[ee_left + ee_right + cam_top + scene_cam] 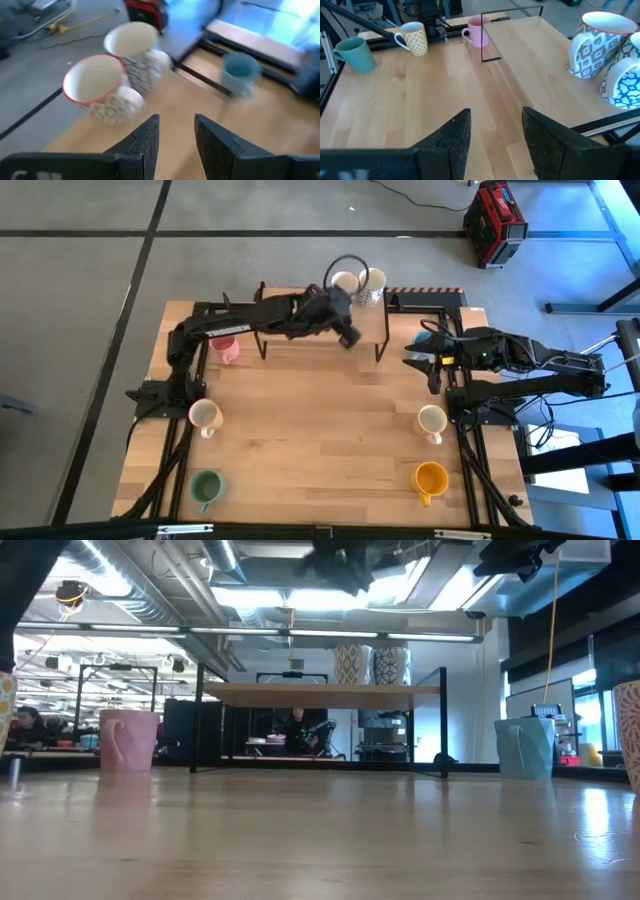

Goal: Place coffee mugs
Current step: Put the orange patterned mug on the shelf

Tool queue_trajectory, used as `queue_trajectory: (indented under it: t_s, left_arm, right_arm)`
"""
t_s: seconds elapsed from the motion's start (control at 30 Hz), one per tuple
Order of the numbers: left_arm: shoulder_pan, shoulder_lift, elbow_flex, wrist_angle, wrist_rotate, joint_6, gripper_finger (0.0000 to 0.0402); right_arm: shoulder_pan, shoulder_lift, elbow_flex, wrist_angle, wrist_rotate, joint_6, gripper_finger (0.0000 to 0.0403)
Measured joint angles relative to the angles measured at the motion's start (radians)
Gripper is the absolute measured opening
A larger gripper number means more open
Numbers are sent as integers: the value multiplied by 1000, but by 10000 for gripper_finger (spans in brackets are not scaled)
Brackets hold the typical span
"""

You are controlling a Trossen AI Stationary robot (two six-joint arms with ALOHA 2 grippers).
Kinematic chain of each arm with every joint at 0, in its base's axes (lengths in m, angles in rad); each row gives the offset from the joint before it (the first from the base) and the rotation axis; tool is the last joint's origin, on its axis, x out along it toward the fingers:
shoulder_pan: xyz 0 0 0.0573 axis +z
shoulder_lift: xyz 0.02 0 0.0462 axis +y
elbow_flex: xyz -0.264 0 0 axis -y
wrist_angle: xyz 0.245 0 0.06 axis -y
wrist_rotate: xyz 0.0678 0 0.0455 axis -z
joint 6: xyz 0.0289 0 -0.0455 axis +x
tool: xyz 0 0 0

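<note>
Two patterned cream mugs [345, 280] [372, 279] stand upright on the far end of a raised wooden shelf [300, 340]; they also show in the left wrist view [100, 87] [135, 50]. My left gripper [348, 335] [176, 132] hovers over the shelf just near of them, open and empty. My right gripper [418, 360] [495, 130] is open and empty above the table right of the shelf. A light blue mug [240, 72] stands by the shelf's right leg. Pink [228, 348], yellow-patterned [205, 417], green [205, 487], cream [432, 420] and orange [430, 477] mugs stand on the table.
The shelf stands on black metal legs [443, 720] at the table's far middle. The arm bases and black frame rails [165, 395] [480, 395] run along both table sides. Bare wood [320, 440] lies between the two rows of mugs.
</note>
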Motion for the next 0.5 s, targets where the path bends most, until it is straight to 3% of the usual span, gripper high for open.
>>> queue_trajectory:
  t_s: [0.23, 0.5]
  left_arm:
    - [-113, -57, 0, -94, 89, 96, 118]
    - [-190, -109, -2, -232, 204, 159, 118]
  right_arm:
    - [-1, 1, 0, 3, -18, 48, 174]
    - [-1, 77, 0, 36, -86, 138, 250]
